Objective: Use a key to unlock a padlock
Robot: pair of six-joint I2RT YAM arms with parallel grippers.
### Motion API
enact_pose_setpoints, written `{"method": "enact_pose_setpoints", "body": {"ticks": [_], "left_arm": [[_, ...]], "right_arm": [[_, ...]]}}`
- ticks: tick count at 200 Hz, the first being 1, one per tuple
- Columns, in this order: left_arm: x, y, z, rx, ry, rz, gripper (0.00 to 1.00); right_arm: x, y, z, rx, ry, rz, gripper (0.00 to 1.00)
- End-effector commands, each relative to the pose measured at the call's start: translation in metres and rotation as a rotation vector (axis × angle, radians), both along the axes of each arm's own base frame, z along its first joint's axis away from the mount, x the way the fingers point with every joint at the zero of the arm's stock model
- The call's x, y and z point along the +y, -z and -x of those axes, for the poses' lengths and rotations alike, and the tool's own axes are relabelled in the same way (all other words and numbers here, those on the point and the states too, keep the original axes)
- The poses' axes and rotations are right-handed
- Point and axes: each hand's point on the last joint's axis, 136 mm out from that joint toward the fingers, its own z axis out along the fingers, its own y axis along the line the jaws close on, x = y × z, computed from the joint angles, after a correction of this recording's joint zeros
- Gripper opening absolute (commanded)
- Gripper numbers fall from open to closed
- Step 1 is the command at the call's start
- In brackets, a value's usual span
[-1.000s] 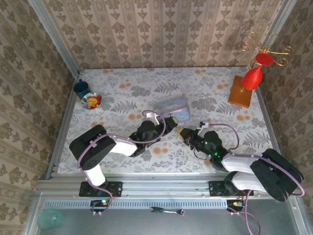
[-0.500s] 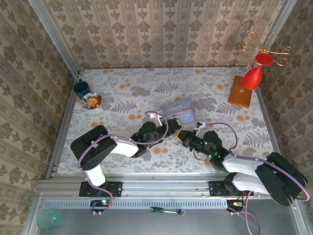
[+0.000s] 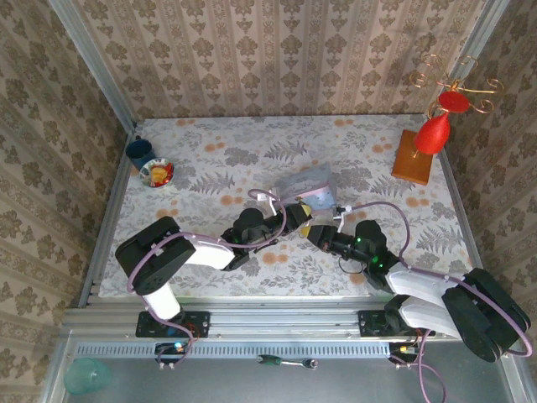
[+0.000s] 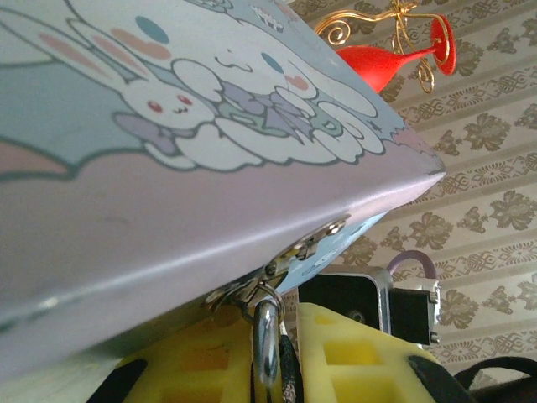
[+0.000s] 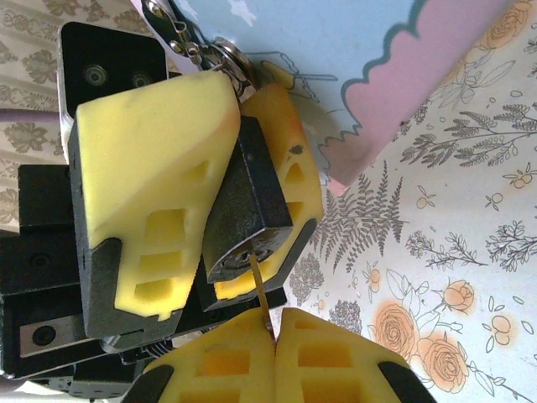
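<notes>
The padlock [image 5: 252,210] is a small dark block clamped between the yellow foam pads [image 5: 151,168] of my left gripper [image 4: 277,361]. Its metal shackle [image 4: 267,344] runs up through the hasp of the pastel cartoon tin [image 4: 168,168], which is tipped up over the gripper. My right gripper [image 5: 275,336] is shut on the key [image 5: 260,294]. The key's thin blade points up, with its tip at the keyhole in the padlock's bottom face. In the top view the left gripper [image 3: 298,214] and right gripper [image 3: 321,235] meet nose to nose just in front of the tin [image 3: 306,186].
A wooden stand with red ornaments and gold wire [image 3: 415,155] is at the back right. A blue cup [image 3: 138,151] and a small dish [image 3: 157,173] sit at the back left. Patterned walls enclose the floral tabletop [image 3: 252,143].
The tin has tipped up on its edge and shifted slightly right with the left gripper. The right gripper has stayed against the left gripper's tip.
</notes>
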Motion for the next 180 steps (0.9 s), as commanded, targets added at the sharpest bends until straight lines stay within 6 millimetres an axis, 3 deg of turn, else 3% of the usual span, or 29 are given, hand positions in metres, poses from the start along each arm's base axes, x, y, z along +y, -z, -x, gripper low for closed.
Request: {"method": "enact_pose_setpoints", "body": {"ticks": [1,101,150,180], "left_arm": [[-0.009,-0.046,0.043,-0.105,0.188,0.106,0.0],[-0.014,-0.027,0.051,-0.116,0.244,0.024,0.0],[-0.007,-0.027,0.052,-0.127,0.281,0.0,0.0],[-0.015,-0.031,0.06,-0.141,0.32,0.0,0.0]], "right_arm": [[-0.025,-0.03,-0.031,-0.113,0.134,-0.039,0.0],[-0.033,-0.056,-0.037,-0.074,0.141,-0.14,0.0],[-0.049,-0.042,-0.04,-0.042,0.171,-0.079,0.0],[-0.046,-0.046,-0.041,-0.044,0.165,-0.12,0.0]]}}
